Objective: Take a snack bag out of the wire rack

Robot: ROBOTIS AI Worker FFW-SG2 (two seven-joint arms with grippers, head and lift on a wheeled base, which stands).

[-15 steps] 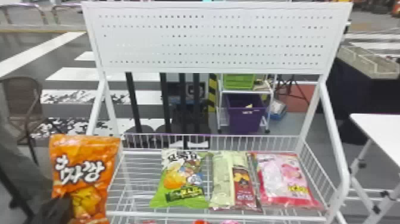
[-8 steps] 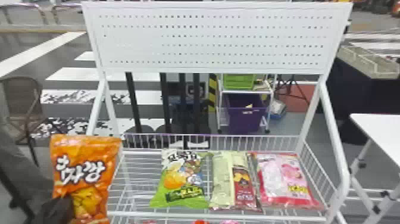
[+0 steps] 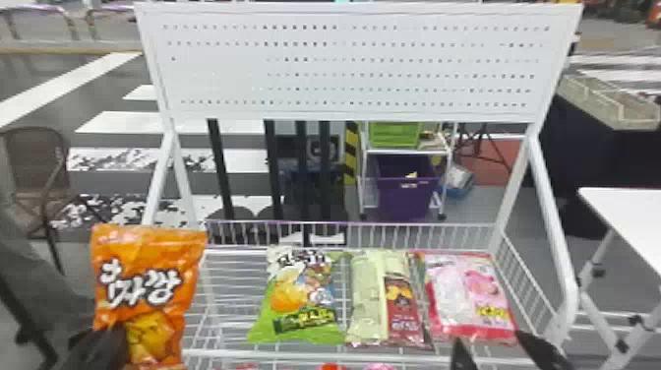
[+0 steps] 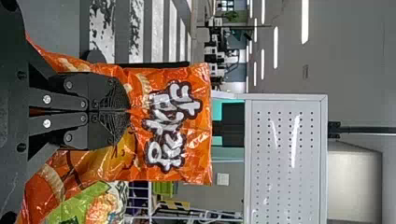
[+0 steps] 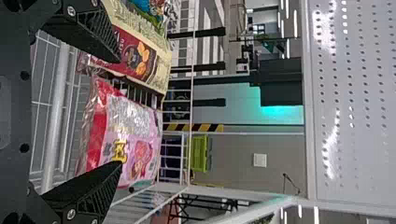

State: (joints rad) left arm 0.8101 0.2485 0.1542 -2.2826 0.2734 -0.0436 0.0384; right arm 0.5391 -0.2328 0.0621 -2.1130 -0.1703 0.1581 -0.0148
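Left tool (image 4: 127, 111) has its fingers pinched together on the front film of the orange snack bag (image 3: 147, 295), whose top stands upright above them. The step now looks like the right tool taking another bag clear of the wire rack (image 3: 305, 353): best to hold the pinch firm without crushing, lift until the bottom passes the rim, then draw back smoothly, since loose film could snag on wire or slip. To the left tool's right lies the green bag (image 3: 300, 295), which the orange one should not brush; beyond it, the cream-and-maroon bag (image 3: 383, 295). Right tool (image 5: 120, 112) stands wide apart by the pink bag (image 3: 467, 295) and is moving in to grasp a bag in the rack
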